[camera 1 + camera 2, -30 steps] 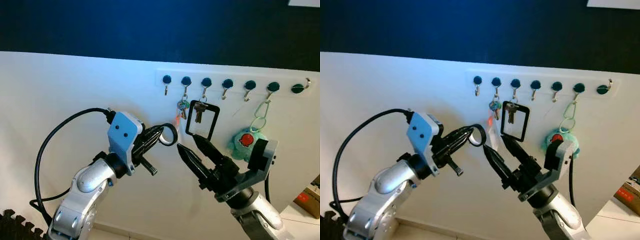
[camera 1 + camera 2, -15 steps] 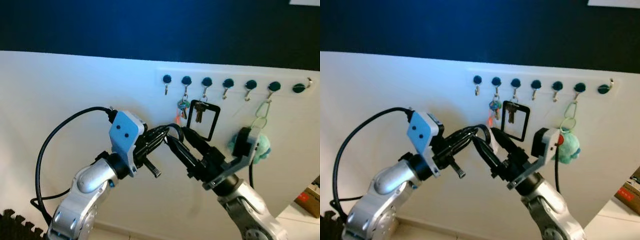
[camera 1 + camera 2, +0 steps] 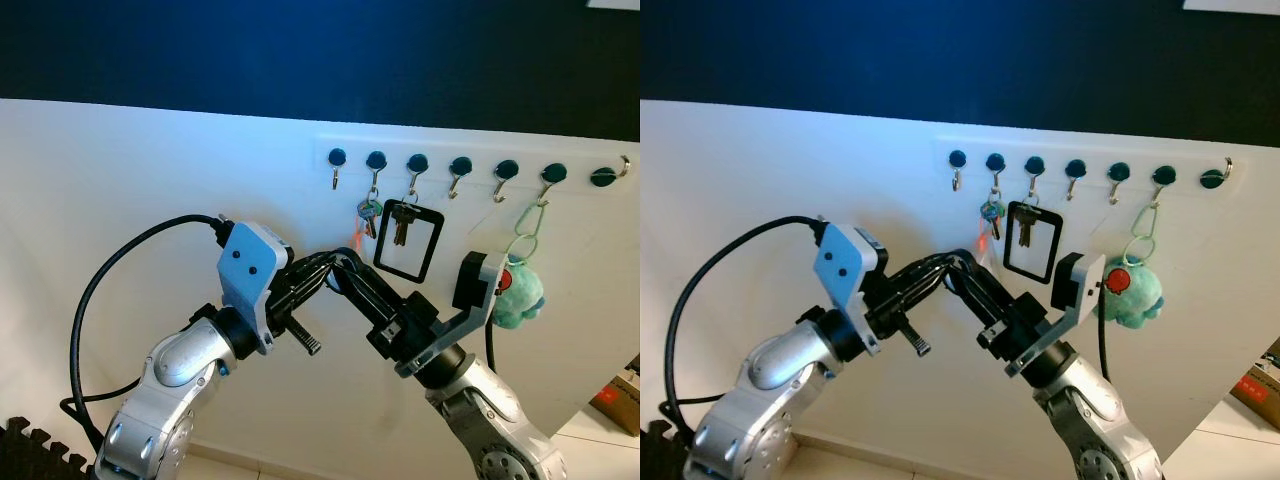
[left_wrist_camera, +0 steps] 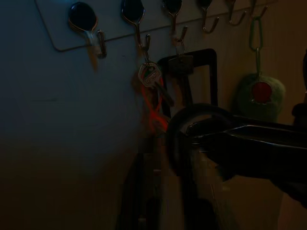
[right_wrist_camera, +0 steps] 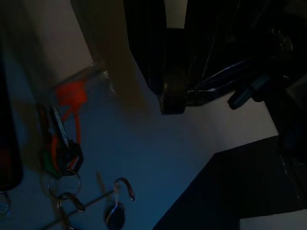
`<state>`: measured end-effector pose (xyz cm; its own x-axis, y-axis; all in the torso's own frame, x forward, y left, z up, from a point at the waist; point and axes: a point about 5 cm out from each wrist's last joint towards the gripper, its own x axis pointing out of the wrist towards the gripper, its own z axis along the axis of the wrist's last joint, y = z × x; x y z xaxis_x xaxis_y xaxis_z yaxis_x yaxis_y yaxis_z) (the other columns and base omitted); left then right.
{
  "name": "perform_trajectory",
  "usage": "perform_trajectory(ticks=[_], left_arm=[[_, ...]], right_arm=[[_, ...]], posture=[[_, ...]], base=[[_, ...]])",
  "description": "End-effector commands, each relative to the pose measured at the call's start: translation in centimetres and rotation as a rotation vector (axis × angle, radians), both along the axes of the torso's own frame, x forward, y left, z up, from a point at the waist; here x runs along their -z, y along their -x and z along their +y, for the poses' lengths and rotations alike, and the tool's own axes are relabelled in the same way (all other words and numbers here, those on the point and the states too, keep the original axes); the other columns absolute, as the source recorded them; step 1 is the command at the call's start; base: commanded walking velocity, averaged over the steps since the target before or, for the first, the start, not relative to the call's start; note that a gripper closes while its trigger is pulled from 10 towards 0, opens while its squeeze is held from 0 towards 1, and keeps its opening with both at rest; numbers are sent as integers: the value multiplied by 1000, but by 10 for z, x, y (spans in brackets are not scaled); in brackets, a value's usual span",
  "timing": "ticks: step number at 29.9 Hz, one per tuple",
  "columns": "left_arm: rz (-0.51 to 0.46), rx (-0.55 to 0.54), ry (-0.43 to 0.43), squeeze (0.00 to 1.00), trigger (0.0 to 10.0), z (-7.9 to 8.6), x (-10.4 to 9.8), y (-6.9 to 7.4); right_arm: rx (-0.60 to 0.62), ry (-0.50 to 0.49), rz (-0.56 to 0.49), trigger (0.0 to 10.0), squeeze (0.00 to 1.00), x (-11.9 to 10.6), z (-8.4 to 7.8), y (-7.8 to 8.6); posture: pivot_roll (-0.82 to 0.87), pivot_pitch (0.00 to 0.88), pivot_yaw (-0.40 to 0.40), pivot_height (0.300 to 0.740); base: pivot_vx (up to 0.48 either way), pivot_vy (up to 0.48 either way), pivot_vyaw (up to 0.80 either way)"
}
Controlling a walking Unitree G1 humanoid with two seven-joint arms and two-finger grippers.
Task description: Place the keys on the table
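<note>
Keys (image 3: 368,213) with orange tag hang on the 2nd hook of the hook rail (image 3: 470,165), not yet taken. Both grippers meet just below-left of the keys, likely to pass the black ring from left to right. Left gripper (image 3: 335,268) carries a black ring; fingers look together on it. Right gripper (image 3: 350,275) fingers overlap the left's, can't tell if apart. Black frame (image 3: 407,242) and plush (image 3: 518,293) hang right of the keys.
</note>
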<state>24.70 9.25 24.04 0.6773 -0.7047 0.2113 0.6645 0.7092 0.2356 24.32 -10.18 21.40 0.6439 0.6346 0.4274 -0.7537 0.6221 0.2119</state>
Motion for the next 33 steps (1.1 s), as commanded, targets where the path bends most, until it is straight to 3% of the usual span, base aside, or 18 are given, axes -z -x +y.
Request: perform_trajectory(ticks=[1, 3, 4, 5, 6, 11, 17, 24, 25, 27, 29, 30, 31, 32, 33], left_arm=[[-17, 13, 6, 1000, 10000, 0, -4, 2], [-12, 17, 18, 1000, 10000, 1, -5, 2], [-3, 34, 30, 243, 10000, 3, -7, 4], [-3, 34, 30, 243, 10000, 3, -7, 4], [11, 69, 31, 0, 10000, 7, -7, 7], [109, 245, -53, 0, 10000, 29, 3, 30], [181, 269, -170, 0, 10000, 35, 26, 42], [249, 163, -176, 0, 10000, 43, 47, 34], [267, 99, -165, 0, 10000, 46, 55, 28], [273, 77, -161, 0, 10000, 46, 58, 26], [284, 56, -170, 0, 10000, 46, 65, 24], [284, 56, -170, 0, 10000, 46, 65, 24], [288, 47, -179, 0, 10000, 46, 68, 22], [301, 35, -183, 0, 10000, 45, 74, 20], [301, 35, -183, 0, 10000, 45, 74, 20]], right_arm=[[8, 25, 28, 10000, 0, 6, 1, -1], [15, 28, 32, 10000, 0, 7, 1, -2], [25, 32, 39, 10000, 0, 9, 1, -2], [25, 32, 39, 10000, 0, 9, 1, -2], [43, 39, 50, 10000, 0, 12, 0, -3], [191, 94, 136, 10000, 0, 35, -10, -14], [258, 120, 202, 10000, 0, 51, -15, -19], [256, 175, 284, 10000, 0, 77, -19, -13], [268, 237, 374, 10000, 0, 105, -25, -3], [282, 265, 417, 10000, 0, 119, -28, 2], [363, 320, 511, 10000, 0, 147, -42, 14], [363, 320, 511, 10000, 0, 147, -42, 14], [429, 338, 547, 10000, 0, 157, -52, 20], [578, 364, 582, 10000, 0, 166, -72, 26], [578, 364, 582, 10000, 0, 166, -72, 26]], posture=[[3, 44, 11, 740], [3, 44, 11, 740], [2, 41, 12, 740], [2, 41, 12, 740], [2, 41, 13, 740], [3, 41, 14, 740], [12, 47, 11, 740], [15, 46, 5, 740], [12, 48, -5, 740], [12, 48, -5, 740], [7, 50, -5, 740], [7, 50, -5, 740], [2, 53, -3, 740], [-4, 56, -2, 740], [-4, 56, -2, 740]], base=[[0, 0, 0], [0, 0, 0], [0, 0, 0], [0, 0, 0], [0, 0, 0], [0, 0, 0], [0, 0, 0], [0, 0, 0], [0, 0, 0], [0, 0, 0], [0, 0, 0], [0, 0, 0], [0, 0, 0], [0, 0, 0], [0, 0, 0]])
